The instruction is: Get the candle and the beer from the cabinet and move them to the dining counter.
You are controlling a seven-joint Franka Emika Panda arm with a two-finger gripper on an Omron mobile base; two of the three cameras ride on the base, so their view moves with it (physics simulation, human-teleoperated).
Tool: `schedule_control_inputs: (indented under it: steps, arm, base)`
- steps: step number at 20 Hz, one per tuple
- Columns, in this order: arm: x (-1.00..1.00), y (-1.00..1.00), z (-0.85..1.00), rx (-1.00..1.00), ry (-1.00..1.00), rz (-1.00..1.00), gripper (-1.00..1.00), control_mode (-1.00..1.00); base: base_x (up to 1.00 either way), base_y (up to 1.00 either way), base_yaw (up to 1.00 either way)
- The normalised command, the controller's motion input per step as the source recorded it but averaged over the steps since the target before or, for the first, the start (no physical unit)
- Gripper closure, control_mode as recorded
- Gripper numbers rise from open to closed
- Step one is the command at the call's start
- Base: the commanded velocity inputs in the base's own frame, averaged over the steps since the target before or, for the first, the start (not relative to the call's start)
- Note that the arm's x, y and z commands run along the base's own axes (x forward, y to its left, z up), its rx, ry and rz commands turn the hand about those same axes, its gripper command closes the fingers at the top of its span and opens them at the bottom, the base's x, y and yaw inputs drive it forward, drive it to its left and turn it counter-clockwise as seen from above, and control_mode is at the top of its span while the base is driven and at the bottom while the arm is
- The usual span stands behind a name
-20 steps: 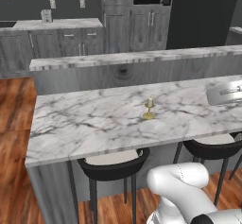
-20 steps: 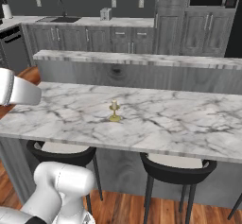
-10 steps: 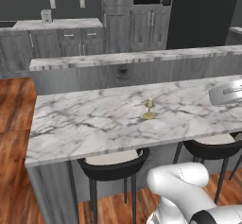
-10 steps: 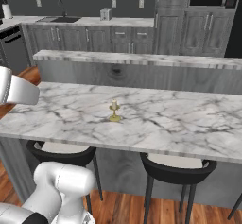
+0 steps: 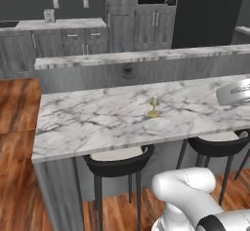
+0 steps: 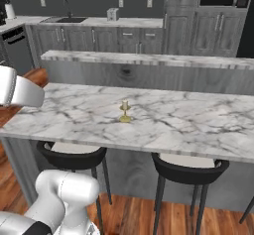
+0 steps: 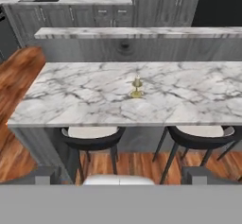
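The gripper (image 7: 121, 173) is seen in the hand view with its two dark finger tips (image 7: 41, 176) spread far apart at the bottom of the picture, and nothing is held between them. It is kept back from the dining counter (image 7: 75, 95), above the wooden floor (image 7: 19, 72) on the stool side. Two black stools (image 7: 92, 138) with pale seats are tucked under the counter's near edge. The candle (image 7: 136, 88) is stood upright on its brass holder near the middle of the marble slab, well apart from the gripper, with bare marble all around it. The same candle (image 5: 154, 106) is shown from the left base view, and from the right base view (image 6: 124, 112). Behind the slab a raised marble ledge (image 6: 149, 59) is seen, and beyond it grey cupboards (image 6: 99, 38) along the far wall
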Motion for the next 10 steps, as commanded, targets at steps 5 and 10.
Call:
schedule_control_inputs:
  steps: [5,10]
  arm:
    - [0.0,0.0,0.0,0.0,0.0,0.0,-1.0,1.0]
    - [0.0,0.0,0.0,0.0,0.0,0.0,-1.0,1.0]
  base:
    - [-1.0,0.93,0.0]
    - [-0.7,1.0,-0.03]
